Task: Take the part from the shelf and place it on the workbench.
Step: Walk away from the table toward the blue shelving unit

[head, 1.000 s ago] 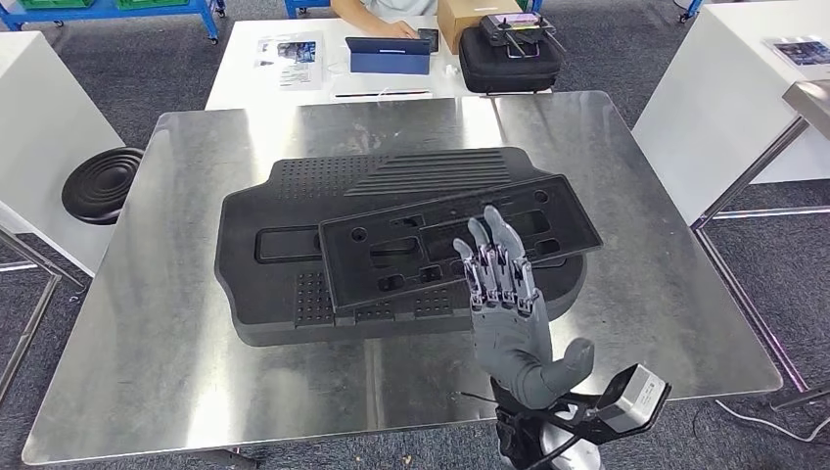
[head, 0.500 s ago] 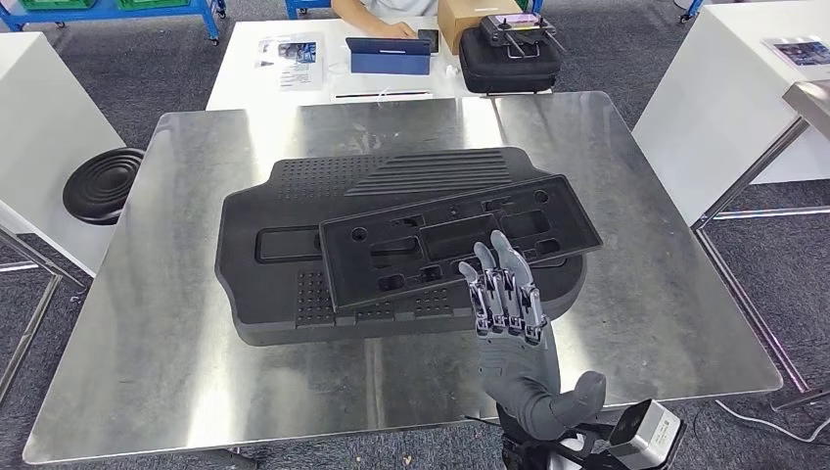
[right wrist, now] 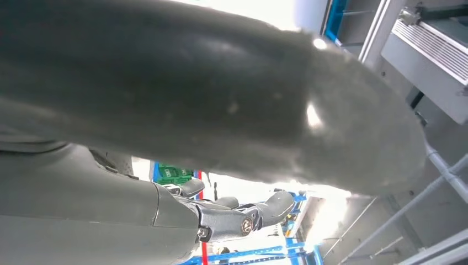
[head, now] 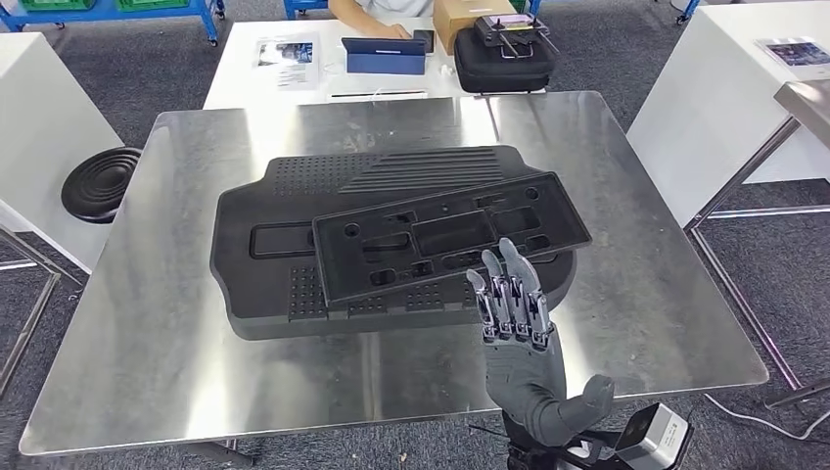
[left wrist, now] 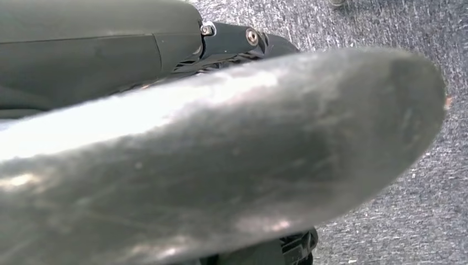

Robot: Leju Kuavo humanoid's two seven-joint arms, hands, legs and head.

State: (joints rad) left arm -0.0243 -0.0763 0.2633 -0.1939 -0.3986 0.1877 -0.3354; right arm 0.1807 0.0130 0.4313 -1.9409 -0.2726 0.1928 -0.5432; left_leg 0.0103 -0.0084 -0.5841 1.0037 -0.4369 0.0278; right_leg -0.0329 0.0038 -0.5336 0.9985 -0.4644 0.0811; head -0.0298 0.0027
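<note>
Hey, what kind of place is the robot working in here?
Probably a workshop or robotics test lab: a steel workbench bearing black moulded parts, white tables with a tablet and equipment case, carpet flooring.

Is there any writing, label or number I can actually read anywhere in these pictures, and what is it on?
No text can be read anywhere.
Printed sheet on the white table: print too small and blurred.
Second sheet on the white table at right: blurred too.
Black parts on the metal workbench: moulded ribs and holes, no lettering.
Cardboard box and black case: no legible label.
</note>
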